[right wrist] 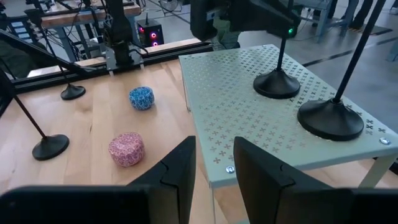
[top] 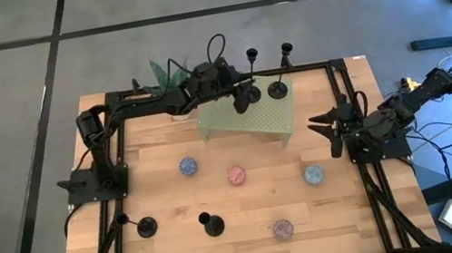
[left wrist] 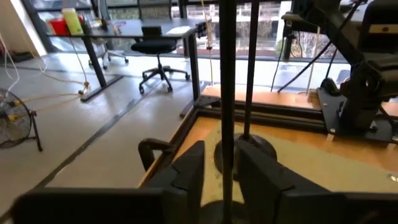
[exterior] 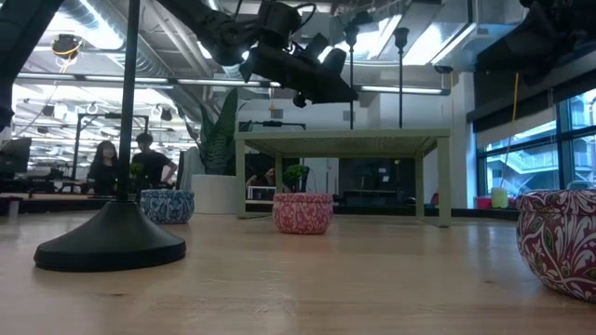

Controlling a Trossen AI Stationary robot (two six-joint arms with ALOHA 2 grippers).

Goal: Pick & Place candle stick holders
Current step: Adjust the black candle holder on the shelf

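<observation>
Standing on the wooden worktop (top: 156, 147): a low green stand (top: 264, 120) with a perforated top, no walls or rim. Set upright on its top, side by side and just apart: two of the black candle stick holders, the held-side holder (top: 247, 97) and the outer holder (top: 277, 88), each with a round flat base and a thin stem.

Reaching over the stand's back edge: the left tool (top: 239, 95), placed around the stem of the held-side holder (left wrist: 227, 74), base down on the green top. Cannot tell whether clamped on that stem or merely straddling it.

Waiting near the worktop's right rail, aimed at the stand: the right tool (top: 316, 122), parted, with nothing in the gap (right wrist: 214, 168).

Left on the bare wood near the front edge, well apart from the stand: the front left holder (top: 145, 226) and the front middle holder (top: 212, 225), both upright.

Scattered between stand and front edge: a blue tin (top: 188, 166), a pink tin (top: 236, 175), a pale blue tin (top: 312, 174) and a purple tin (top: 282, 228), all speckled, none touching another
</observation>
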